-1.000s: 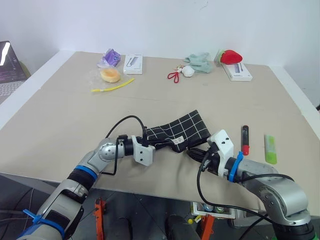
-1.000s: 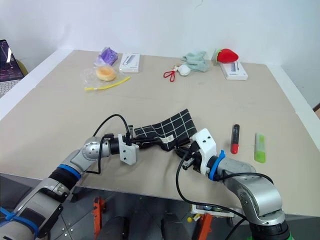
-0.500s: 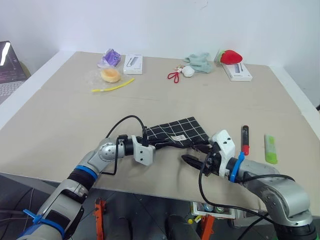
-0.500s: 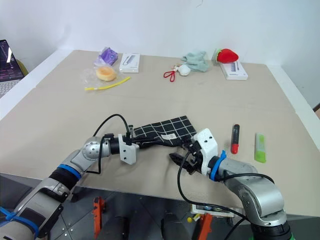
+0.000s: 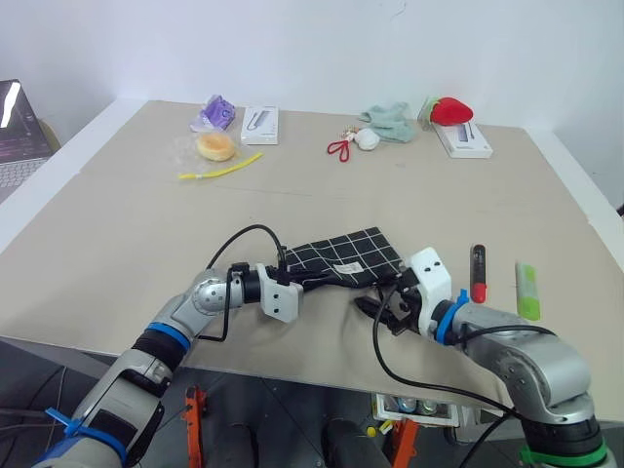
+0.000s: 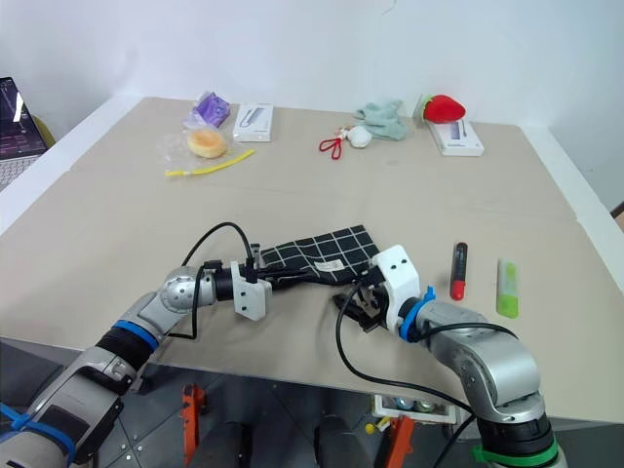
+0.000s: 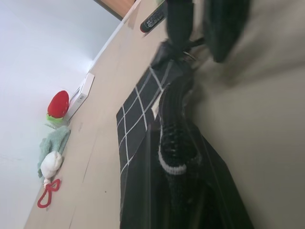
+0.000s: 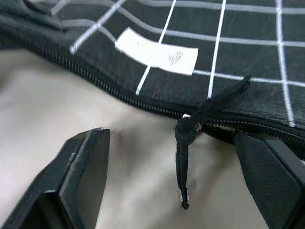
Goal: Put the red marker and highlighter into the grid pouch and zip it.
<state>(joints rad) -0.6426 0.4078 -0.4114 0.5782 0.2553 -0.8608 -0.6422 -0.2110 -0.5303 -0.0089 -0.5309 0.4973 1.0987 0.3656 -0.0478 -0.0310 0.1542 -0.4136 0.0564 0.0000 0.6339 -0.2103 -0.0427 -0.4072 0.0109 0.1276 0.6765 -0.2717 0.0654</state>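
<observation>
The grid pouch (image 5: pixel 346 258) lies flat near the table's front edge, black with white lines and a small white label (image 8: pixel 157 51). My left gripper (image 5: pixel 308 284) is shut on the pouch's left end. At its right end my right gripper (image 5: pixel 378 306) is open, its fingers (image 8: pixel 81 176) standing either side of the black zipper pull cord (image 8: pixel 183 143) without touching it. The red marker (image 5: pixel 478 273) and the light-green highlighter (image 5: pixel 526 290) lie side by side on the table just right of the right gripper.
Along the back sit a yellow strip (image 5: pixel 219 171), a bagged orange bun (image 5: pixel 214 146), a white box (image 5: pixel 259 124), a red keychain (image 5: pixel 338 149), a green cloth (image 5: pixel 388 122) and a strawberry toy (image 5: pixel 450 110). The table's front edge (image 5: pixel 322 375) runs just below both grippers.
My right gripper went from shut at the pouch's right end to open, then edged closer around the zipper cord. The pouch's raised right corner dropped flat. The left gripper stayed put.
</observation>
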